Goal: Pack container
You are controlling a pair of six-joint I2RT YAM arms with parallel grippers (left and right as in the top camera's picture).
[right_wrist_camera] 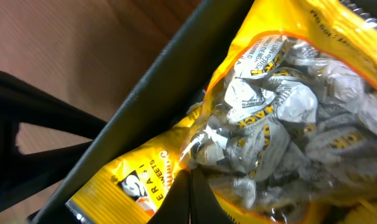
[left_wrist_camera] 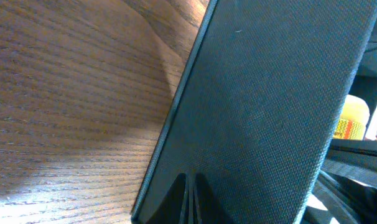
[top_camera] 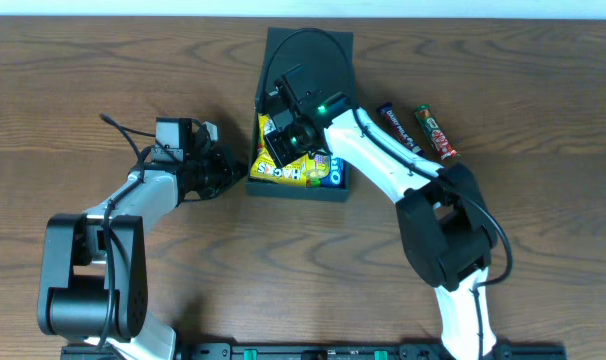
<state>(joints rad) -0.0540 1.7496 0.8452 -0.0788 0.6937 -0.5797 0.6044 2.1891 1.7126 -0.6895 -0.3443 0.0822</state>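
The dark teal container (top_camera: 340, 110) stands open at mid-table, its flap lid (top_camera: 313, 48) laid back. Inside lie yellow snack packets (top_camera: 283, 173) and a blue packet (top_camera: 335, 172). My right gripper (top_camera: 286, 143) is down inside the container. In the right wrist view its fingers (right_wrist_camera: 190, 180) are shut on the edge of a yellow bag of wrapped sweets (right_wrist_camera: 288, 106), above another yellow packet (right_wrist_camera: 132, 180). My left gripper (top_camera: 230, 172) is at the container's left wall. In the left wrist view its fingers (left_wrist_camera: 190, 196) are shut against that dark wall (left_wrist_camera: 269, 93).
Two snack bars lie on the table right of the container: a dark purple one (top_camera: 398, 128) and a red and green one (top_camera: 436, 133). The right arm reaches over the container's right wall. The table is brown wood (left_wrist_camera: 64, 93).
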